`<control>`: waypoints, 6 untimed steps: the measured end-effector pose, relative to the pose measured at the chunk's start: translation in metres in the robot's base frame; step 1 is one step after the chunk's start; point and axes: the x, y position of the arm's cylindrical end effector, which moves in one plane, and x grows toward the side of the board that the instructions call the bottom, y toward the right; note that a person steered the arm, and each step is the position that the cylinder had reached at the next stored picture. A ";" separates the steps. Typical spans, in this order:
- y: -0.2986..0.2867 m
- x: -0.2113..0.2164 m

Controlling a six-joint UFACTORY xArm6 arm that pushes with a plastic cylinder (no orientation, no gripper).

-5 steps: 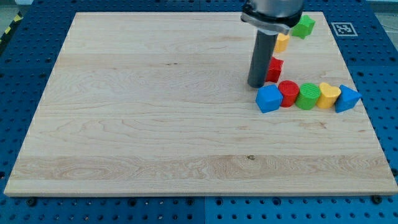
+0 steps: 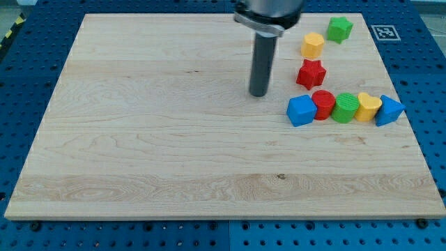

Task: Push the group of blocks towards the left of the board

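My tip (image 2: 258, 94) rests on the wooden board (image 2: 139, 139), clear of every block, left of the red star block (image 2: 311, 73) and up-left of the blue cube (image 2: 301, 110). A row runs rightward from the blue cube: a red cylinder (image 2: 323, 104), a green cylinder (image 2: 344, 107), a yellow heart-shaped block (image 2: 368, 107) and a blue triangular block (image 2: 388, 110), touching side by side. A yellow hexagonal block (image 2: 313, 45) and a green block (image 2: 340, 28) lie near the view's top right.
The board lies on a blue perforated table (image 2: 28, 84). A black-and-white marker tag (image 2: 387, 32) sits off the board's top right corner. The rod's wide dark mount (image 2: 268, 12) hangs over the board's top edge.
My tip has moved to the view's left, away from the red star block, which now shows fully. That block has shifted a little to the right; the other blocks have not moved.
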 end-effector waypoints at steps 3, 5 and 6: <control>0.074 0.121; 0.294 0.092; 0.302 0.078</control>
